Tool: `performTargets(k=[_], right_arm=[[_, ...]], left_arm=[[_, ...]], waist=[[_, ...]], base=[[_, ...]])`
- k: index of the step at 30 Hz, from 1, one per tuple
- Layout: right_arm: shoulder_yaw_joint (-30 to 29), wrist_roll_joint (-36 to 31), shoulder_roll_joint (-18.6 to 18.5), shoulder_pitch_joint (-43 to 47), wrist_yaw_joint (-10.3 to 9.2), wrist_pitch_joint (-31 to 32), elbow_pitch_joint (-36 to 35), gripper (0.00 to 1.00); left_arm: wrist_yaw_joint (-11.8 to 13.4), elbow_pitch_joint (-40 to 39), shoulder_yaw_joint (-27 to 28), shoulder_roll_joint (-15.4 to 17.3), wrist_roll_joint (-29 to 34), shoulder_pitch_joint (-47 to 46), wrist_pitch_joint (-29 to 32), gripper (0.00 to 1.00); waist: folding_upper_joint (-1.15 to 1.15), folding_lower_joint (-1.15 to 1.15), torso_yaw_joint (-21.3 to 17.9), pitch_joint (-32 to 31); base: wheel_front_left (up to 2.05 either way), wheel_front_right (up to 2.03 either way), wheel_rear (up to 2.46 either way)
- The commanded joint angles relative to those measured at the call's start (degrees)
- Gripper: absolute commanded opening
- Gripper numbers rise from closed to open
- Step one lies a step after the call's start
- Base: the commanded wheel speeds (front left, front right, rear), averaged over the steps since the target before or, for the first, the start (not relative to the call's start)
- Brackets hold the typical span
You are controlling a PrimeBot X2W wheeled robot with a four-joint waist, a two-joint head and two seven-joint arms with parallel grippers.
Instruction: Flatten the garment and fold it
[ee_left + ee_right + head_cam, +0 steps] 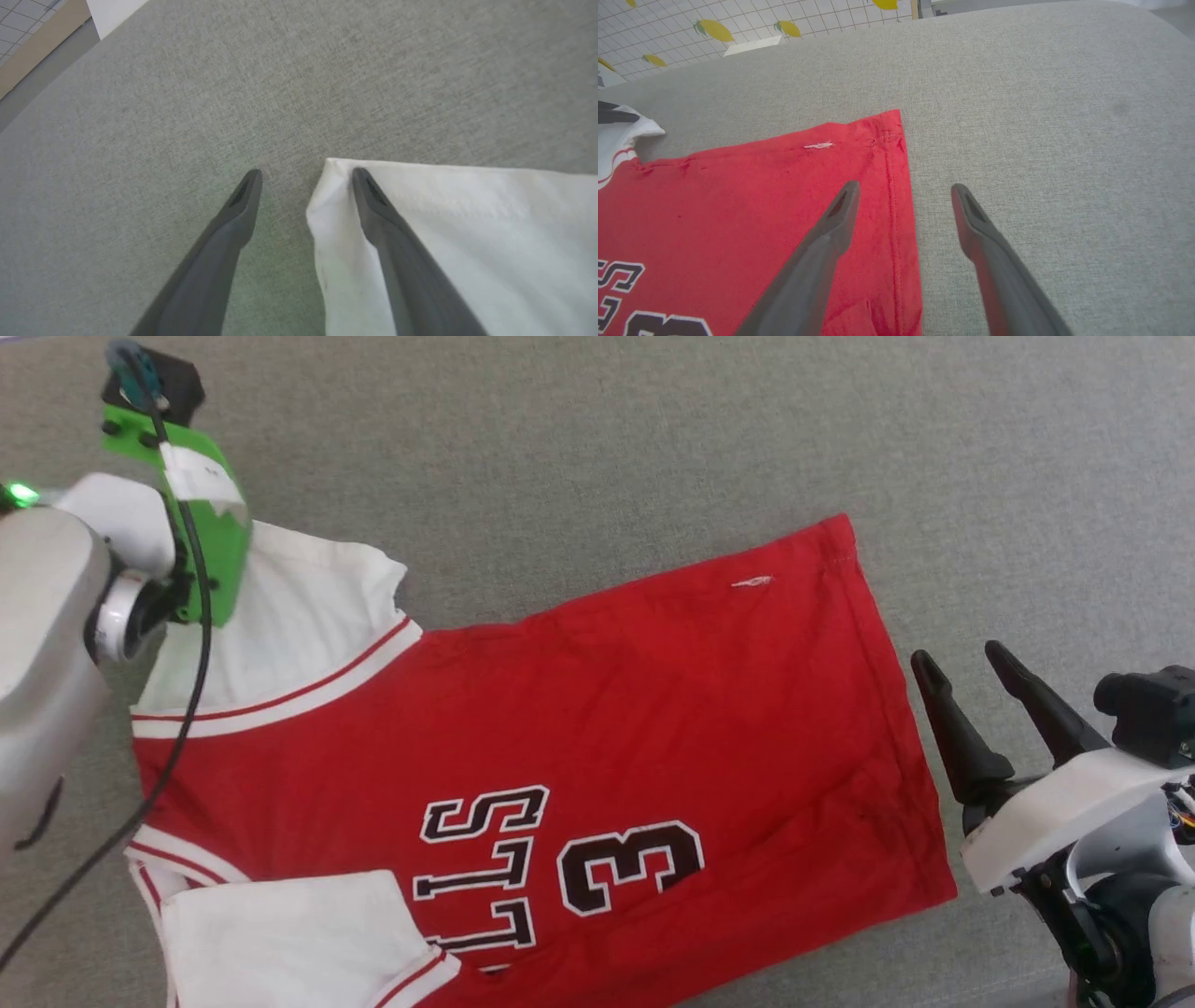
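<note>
Two open grippers flank the garment (579,737), a red jersey that we see spread nearly flat, front up, on a grey cloth surface (653,429). Its black, white-outlined lettering (485,868) and number 3 (630,863) lie near the garment's middle. One white sleeve (299,616) reaches out from its far shoulder, and a second sleeve (289,933) lies across its near shoulder.

At the garment's sleeve end, the left gripper (307,175) has its dark fingers spread wide and holds nothing. In its wrist view one finger (373,205) lies over the corner of the far sleeve and the other over bare grey cloth just beside it. We cannot tell whether either presses down.

At the garment's opposite end, the right gripper (957,655) is likewise wide open and empty, standing just beside the hem (896,709). From its wrist camera, one finger is over the red fabric inside the stitched hem and the other is over grey cloth off the garment's edge. A small pale thread (752,582) sits on the red fabric near the hem's far corner. Well beyond the garment we glimpse a tiled surface (714,28) patterned with yellow lemons.
</note>
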Motion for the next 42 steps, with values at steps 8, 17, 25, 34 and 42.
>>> performTargets(k=[8,17,25,34,42], right_arm=[[-0.1,-0.7,0.7,-0.2,-0.08,-0.4,-0.7,1.0],[-1.2,-1.2,-0.1,-0.8,-0.08,0.6,-0.4,1.0],[-1.2,0.5,-7.6,-3.1,-0.08,8.1,-0.8,1.0],[2.7,5.3,-18.3,-14.4,-0.08,26.2,7.0,1.0],[11.7,3.9,-23.5,-26.8,-0.08,30.6,19.3,1.0]], left_arm=[[-1.0,0.7,-1.4,0.3,-3.1,1.1,6.4,1.0],[0.0,-1.8,0.1,-0.4,-5.7,3.7,4.0,0.0],[0.5,-3.6,0.7,-3.2,-4.1,5.2,-4.9,0.0],[2.2,-10.3,1.4,-4.6,-3.3,6.9,-10.5,0.0],[4.8,-18.3,1.0,-4.7,-2.1,8.1,-11.6,0.0]], waist=[[0.0,-0.01,-0.1,1.7],[0.0,-0.01,1.6,0.0],[0.0,-0.01,6.1,-4.1],[0.0,-0.01,11.3,-4.0],[0.0,-0.01,14.8,-1.3]], base=[[0.0,0.0,0.0],[0.0,0.0,0.0],[0.0,0.0,0.0],[0.0,0.0,0.0],[0.0,0.0,0.0]])
